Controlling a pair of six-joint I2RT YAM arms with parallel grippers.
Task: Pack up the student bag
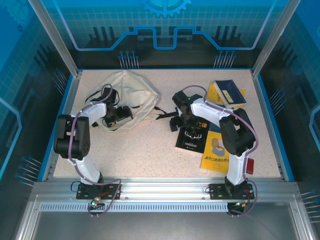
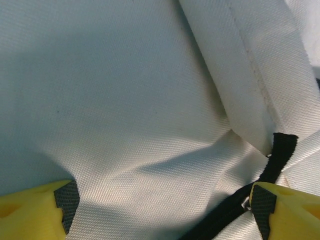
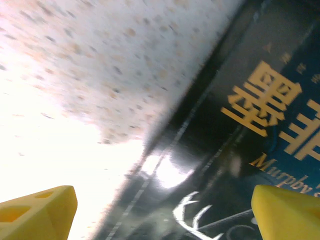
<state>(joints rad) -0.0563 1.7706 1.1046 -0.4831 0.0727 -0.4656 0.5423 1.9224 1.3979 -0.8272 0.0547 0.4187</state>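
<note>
From above, the student bag (image 1: 131,95) lay crumpled at the far left of the tabletop (image 1: 150,155). The left hand (image 1: 116,116) sat right at its near edge, over the cream fabric. The right hand (image 1: 181,125) was mid-table at the far left corner of a black book (image 1: 192,137). A yellow book (image 1: 217,152) lay just right of that one, and a blue book (image 1: 230,91) sat at the far right.

On the left wrist view, the left hand (image 2: 165,205) stood wide apart, its yellow fingers (image 2: 30,212) at either bottom corner, gripping nothing. Bag cloth (image 2: 125,100) and a black strap (image 2: 280,155) lay beneath. Whether the tips touched the cloth, I couldn't tell.

On the right wrist view, the right hand (image 3: 162,205) was spread wide too, and empty. It hovered where the black book (image 3: 240,140) met the speckled tabletop (image 3: 90,65).
</note>
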